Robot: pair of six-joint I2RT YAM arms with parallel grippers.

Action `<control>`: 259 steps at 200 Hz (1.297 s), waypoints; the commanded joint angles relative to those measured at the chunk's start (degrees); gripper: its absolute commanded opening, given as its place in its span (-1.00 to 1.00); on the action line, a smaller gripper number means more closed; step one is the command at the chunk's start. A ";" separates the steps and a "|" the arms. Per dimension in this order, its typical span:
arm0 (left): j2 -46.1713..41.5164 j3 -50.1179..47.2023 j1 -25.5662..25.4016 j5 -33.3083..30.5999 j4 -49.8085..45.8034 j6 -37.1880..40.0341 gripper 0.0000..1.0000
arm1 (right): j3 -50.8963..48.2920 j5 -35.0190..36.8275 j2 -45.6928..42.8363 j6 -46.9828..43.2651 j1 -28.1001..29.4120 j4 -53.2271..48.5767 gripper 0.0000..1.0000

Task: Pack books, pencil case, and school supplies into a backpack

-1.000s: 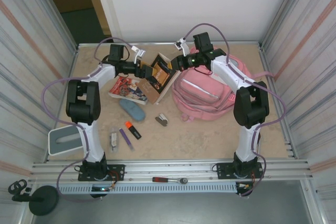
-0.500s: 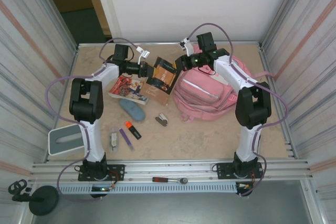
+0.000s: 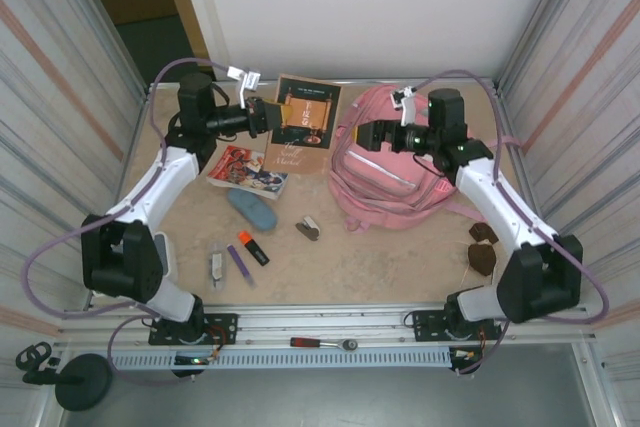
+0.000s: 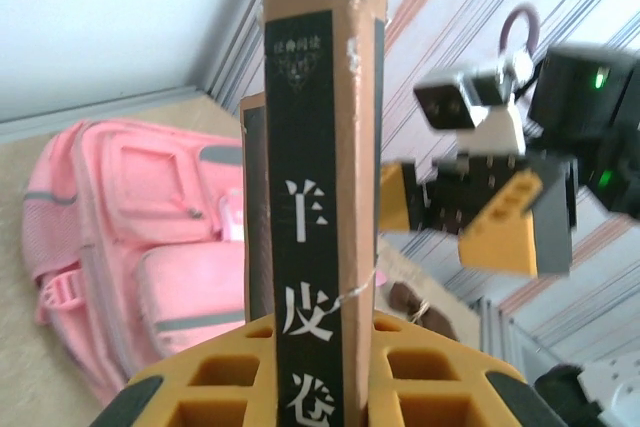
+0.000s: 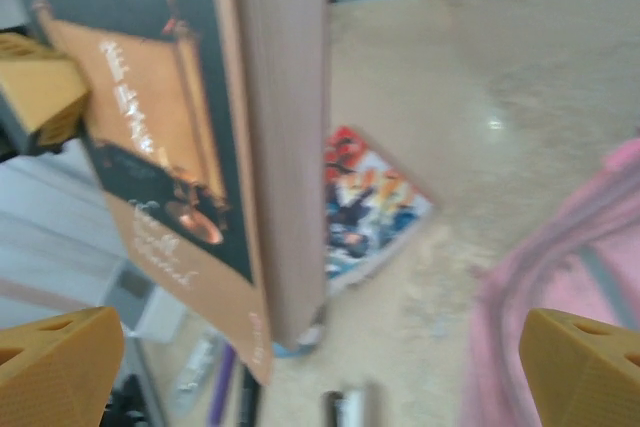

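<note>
A pale beige, speckled tabletop (image 3: pixel 380 267) sits boxed in by a plain white back wall (image 3: pixel 380 7) and ribbed grey metal side walls (image 3: pixel 50 97), each with a faint orange stripe. An aluminium rail (image 3: pixel 330 322) edges the near side; grey floor (image 3: pixel 330 397) lies below. The light is even.

The left arm stretches forward, the left gripper (image 3: pixel 266 115) pinched tight on the brown book (image 3: pixel 305 112), while the right gripper (image 3: pixel 370 134) faces it just beyond its fingertips, jaws spread wide apart.
</note>
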 commanded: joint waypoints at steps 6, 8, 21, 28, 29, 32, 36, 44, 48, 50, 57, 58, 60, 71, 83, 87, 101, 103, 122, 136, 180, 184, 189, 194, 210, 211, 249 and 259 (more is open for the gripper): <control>-3.77 -2.00 -3.07 -2.23 10.37 -13.34 -1.00 | -2.87 -5.31 -3.66 5.61 3.86 11.89 0.98; -3.94 -2.02 -3.33 -2.30 10.71 -13.85 -1.00 | -2.97 -5.36 -3.69 5.72 4.24 12.29 0.98; -5.07 -2.09 -5.27 -2.19 12.81 -16.02 -1.00 | -3.25 -4.43 -3.86 6.48 5.51 13.52 0.98; -5.73 -2.08 -6.19 -2.41 13.06 -16.63 -1.00 | -3.36 -3.92 -3.90 6.82 5.61 13.70 0.99; -5.86 -2.08 -6.22 -2.46 13.07 -16.67 -1.00 | -3.38 -3.87 -3.90 6.82 5.56 13.71 0.99; -6.09 -2.08 -6.64 -2.65 13.16 -16.86 -1.00 | -3.46 -3.56 -3.95 6.93 5.50 13.80 0.99; -6.43 -2.09 -7.02 -2.82 13.36 -17.20 -1.00 | -3.62 -3.32 -4.04 7.11 5.16 13.91 0.99; -6.84 -2.17 -7.75 -2.98 13.83 -17.72 -1.00 | -4.18 -3.10 -4.20 7.91 4.45 14.71 0.99; -7.00 -2.25 -8.02 -3.10 14.02 -17.97 -1.00 | -4.49 -3.19 -4.33 8.48 4.04 15.30 0.99; -7.10 -2.26 -8.08 -3.07 14.11 -18.07 -1.00 | -4.63 -3.38 -4.34 8.77 3.82 15.58 0.98; -7.22 -2.51 -8.31 -3.09 14.53 -18.68 -1.00 | -5.14 -3.86 -4.36 9.60 3.02 16.51 0.98; -7.22 -2.51 -8.34 -3.06 14.64 -18.75 -1.00 | -5.19 -3.93 -4.35 9.70 2.94 16.60 0.98; -7.29 -2.65 -8.36 -2.99 14.90 -18.99 -1.00 | -5.33 -4.09 -4.39 9.84 2.75 16.72 0.99; -7.31 -3.27 -8.49 -2.86 16.11 -20.33 -1.00 | -5.83 -4.87 -4.59 10.35 1.43 16.85 0.98; -7.18 -3.68 -8.61 -1.89 17.31 -21.33 -1.00 | -6.35 -6.88 -4.52 11.27 0.15 18.46 0.98; -7.07 -3.72 -8.67 -1.52 17.46 -21.58 -1.00 | -6.37 -7.74 -4.36 11.71 -0.11 19.16 0.98; -6.64 -3.54 -9.22 0.05 17.65 -21.96 -1.00 | -5.50 -12.44 -3.05 13.55 0.35 22.21 0.98; -6.55 -3.50 -9.24 0.27 17.59 -22.01 -1.00 | -5.30 -13.07 -2.83 13.81 0.59 22.65 0.98; -6.08 -3.13 -9.68 1.75 18.59 -22.63 -1.00 | -3.45 -15.96 -1.17 14.44 3.60 25.02 0.99; -6.08 -3.14 -9.70 2.23 19.86 -23.23 -1.00 | -3.12 -17.68 -0.44 16.31 4.75 28.72 0.95; -4.82 -1.61 -8.87 1.20 15.35 -20.72 -1.00 | -3.53 -18.38 -0.27 24.86 4.12 36.82 -0.15; -4.60 -1.59 -8.62 1.11 15.41 -20.99 -1.00 | -3.56 -17.98 -0.50 25.07 4.05 36.68 -0.21; -4.44 -1.68 -8.29 1.04 15.58 -21.30 -1.00 | -3.65 -17.23 -0.63 25.39 3.89 36.29 -0.27; -4.26 -1.69 -7.85 1.08 15.84 -21.66 -1.00 | -3.65 -16.60 -0.94 25.67 3.76 35.82 -0.32; -4.06 -2.02 -6.35 0.82 16.43 -23.17 -1.00 | -3.48 -14.39 -1.59 25.84 3.01 32.88 -0.42; -4.06 -2.01 -6.30 0.83 16.43 -23.24 -1.00 | -3.48 -14.16 -1.65 25.82 2.98 32.65 -0.42; -5.07 -1.31 -5.50 0.77 13.27 -20.90 -1.00 | -1.43 -7.13 -2.50 19.57 2.52 18.40 0.16; -5.35 -1.39 -5.50 1.44 14.18 -21.32 -1.00 | -1.03 -5.19 -2.59 16.66 2.06 14.62 0.48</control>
